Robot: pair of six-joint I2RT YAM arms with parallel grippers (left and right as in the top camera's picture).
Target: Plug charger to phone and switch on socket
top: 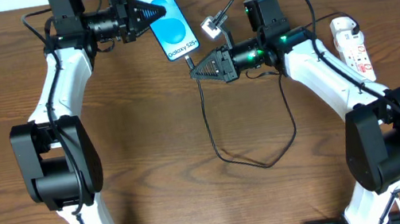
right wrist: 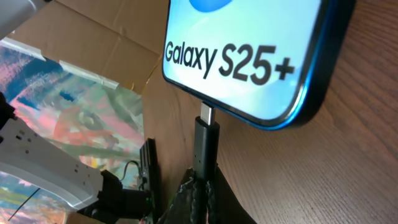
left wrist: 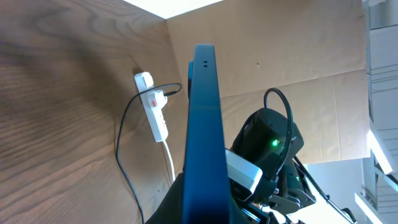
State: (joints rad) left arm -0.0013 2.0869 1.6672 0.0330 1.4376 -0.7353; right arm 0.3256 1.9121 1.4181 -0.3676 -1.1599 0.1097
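Phone (top: 175, 31), held at the table's far side, is clamped along its edge by the left gripper (top: 156, 10). The right gripper (top: 195, 71) is clenched on the charger (right wrist: 205, 140), whose tip meets the phone's bottom port. The socket (top: 353, 47) lies well apart at right.

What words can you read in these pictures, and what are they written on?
"Galaxy S25+": on the light blue screen of the phone.
Red marks on the white power strip: too small to read.
The black charger plug: no writing shows on it.
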